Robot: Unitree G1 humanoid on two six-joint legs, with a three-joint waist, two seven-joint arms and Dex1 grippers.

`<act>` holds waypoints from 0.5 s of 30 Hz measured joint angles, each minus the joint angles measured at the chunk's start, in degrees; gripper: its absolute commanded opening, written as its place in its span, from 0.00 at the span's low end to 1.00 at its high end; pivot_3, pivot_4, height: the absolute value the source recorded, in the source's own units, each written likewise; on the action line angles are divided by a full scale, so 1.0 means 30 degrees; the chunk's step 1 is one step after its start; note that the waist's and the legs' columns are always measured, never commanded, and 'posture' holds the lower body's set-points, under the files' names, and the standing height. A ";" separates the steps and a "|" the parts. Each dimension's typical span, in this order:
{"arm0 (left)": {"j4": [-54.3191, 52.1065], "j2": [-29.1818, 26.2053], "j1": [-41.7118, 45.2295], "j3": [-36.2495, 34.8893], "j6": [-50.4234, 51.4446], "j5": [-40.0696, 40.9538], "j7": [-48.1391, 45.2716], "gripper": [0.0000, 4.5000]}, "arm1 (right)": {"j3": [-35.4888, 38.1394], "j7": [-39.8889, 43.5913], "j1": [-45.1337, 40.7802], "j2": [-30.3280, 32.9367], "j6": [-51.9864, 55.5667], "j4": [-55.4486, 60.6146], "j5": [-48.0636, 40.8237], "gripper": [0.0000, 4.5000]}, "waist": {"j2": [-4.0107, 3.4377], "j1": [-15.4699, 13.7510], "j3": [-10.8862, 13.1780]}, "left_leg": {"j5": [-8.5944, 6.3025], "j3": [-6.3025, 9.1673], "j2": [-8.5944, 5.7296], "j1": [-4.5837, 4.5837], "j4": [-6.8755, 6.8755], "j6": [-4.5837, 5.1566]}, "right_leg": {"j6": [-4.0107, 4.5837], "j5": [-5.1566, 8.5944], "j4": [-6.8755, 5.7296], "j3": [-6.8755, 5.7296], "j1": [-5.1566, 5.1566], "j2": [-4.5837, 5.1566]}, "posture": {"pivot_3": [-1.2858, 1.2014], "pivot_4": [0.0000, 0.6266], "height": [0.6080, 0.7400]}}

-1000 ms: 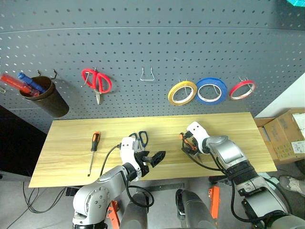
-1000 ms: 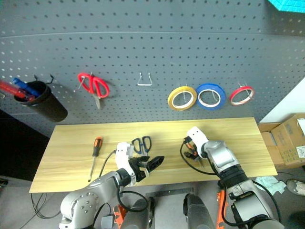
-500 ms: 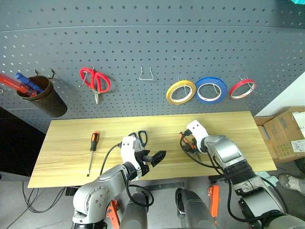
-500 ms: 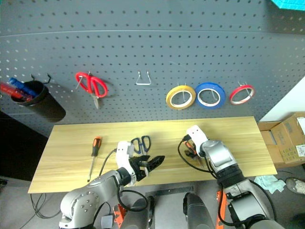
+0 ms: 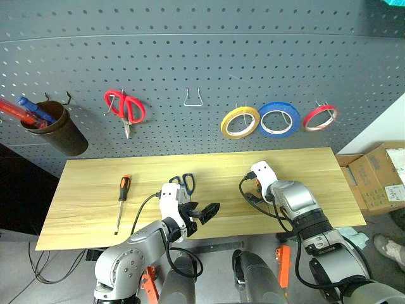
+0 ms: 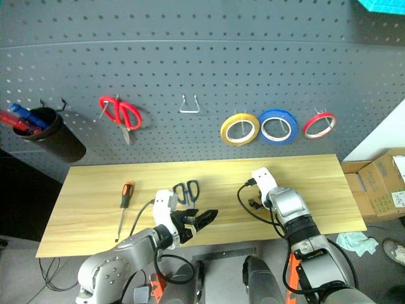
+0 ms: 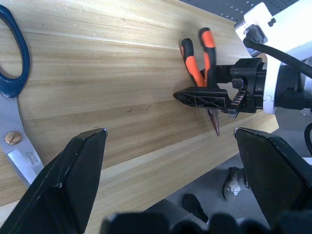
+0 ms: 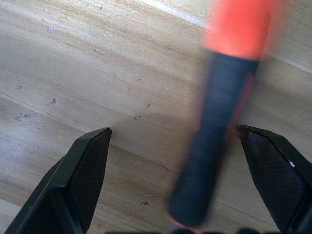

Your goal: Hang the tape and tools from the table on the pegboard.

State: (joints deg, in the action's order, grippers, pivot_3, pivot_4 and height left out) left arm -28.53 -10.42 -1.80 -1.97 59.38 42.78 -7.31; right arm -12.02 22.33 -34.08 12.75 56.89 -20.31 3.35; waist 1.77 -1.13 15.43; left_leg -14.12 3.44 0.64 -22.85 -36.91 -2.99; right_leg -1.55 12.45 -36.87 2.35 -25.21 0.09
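The orange-and-black pliers [image 7: 196,54] lie on the light wooden table [image 5: 304,166], right of centre. My right gripper [image 8: 174,129] is open and points down over them, with one pliers handle [image 8: 219,122] between its fingers. My left gripper [image 7: 169,131] is open and empty, hovering near the front edge, just in front of the dark-blue scissors [image 5: 184,183]. The slim screwdriver [image 5: 122,201] lies at the left of the table. The yellow tape [image 5: 240,121] hangs from a hook on the dark grey pegboard [image 5: 209,50].
On the pegboard hang red-handled scissors [image 5: 125,107], a bare wire hook [image 5: 193,98], a blue tape ring [image 5: 280,119], a red tape ring [image 5: 319,117] and a dark cup of pens [image 5: 54,130]. Cardboard boxes [image 5: 380,177] stand on the floor at the right.
My right wrist has turned and tipped further down over the pliers. The left arm has not moved.
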 measured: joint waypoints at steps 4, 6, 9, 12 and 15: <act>-0.0001 0.0040 0.0001 0.0002 0.0006 0.0013 -0.0049 1.00 | -0.0073 0.0022 0.0105 0.0028 0.0054 0.0182 0.0001 0.99 | 0.0000 -0.0011 0.0001 | 0.0000 0.0000 -0.0001 0.0000 -0.0002 0.0000 | 0.0001 0.0001 0.0000 -0.0001 -0.0001 0.0000 | 0.59 0.46 1.00; 0.0000 0.0063 0.0019 0.0007 0.0012 0.0015 -0.0110 1.00 | -0.0107 0.0023 0.0105 0.0036 0.0076 0.0208 0.0000 0.99 | -0.0001 -0.0009 0.0000 | 0.0000 0.0000 0.0000 0.0000 0.0000 0.0000 | 0.0001 0.0001 0.0002 -0.0002 -0.0002 0.0000 | 0.58 0.45 1.00; 0.0000 0.0148 0.0138 0.0020 0.0012 0.0014 -0.0198 1.00 | -0.0111 0.0024 0.0097 0.0034 0.0102 0.0220 -0.0002 0.99 | 0.0000 -0.0008 0.0001 | 0.0000 -0.0001 -0.0001 -0.0005 0.0000 0.0000 | 0.0001 0.0001 0.0005 -0.0002 -0.0005 0.0000 | 0.58 0.45 1.00; 0.0000 0.0152 0.0219 0.0023 0.0016 0.0012 -0.0264 1.00 | -0.0128 0.0024 0.0058 0.0019 0.0090 0.0174 -0.0001 0.99 | 0.0000 -0.0001 0.0001 | -0.0001 -0.0002 0.0000 -0.0007 0.0001 -0.0001 | 0.0001 0.0001 0.0006 -0.0001 -0.0009 0.0000 | 0.59 0.44 1.00; 0.0000 0.0156 0.0266 0.0021 0.0048 0.0013 -0.0272 1.00 | -0.0178 0.0028 -0.0128 -0.0039 -0.0032 -0.0131 0.0010 0.99 | 0.0000 0.0008 0.0000 | 0.0000 -0.0002 0.0000 -0.0006 0.0000 -0.0001 | 0.0001 0.0001 0.0005 -0.0002 -0.0009 0.0000 | 0.59 0.45 1.00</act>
State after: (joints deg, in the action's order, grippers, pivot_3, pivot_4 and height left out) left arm -28.53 -9.95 -1.00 -1.91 59.52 42.82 -8.12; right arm -12.55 22.41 -34.47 12.63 56.79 -20.70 3.37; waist 1.77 -1.10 15.43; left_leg -14.12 3.43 0.64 -22.87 -36.91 -2.99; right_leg -1.55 12.46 -36.85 2.34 -25.23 0.09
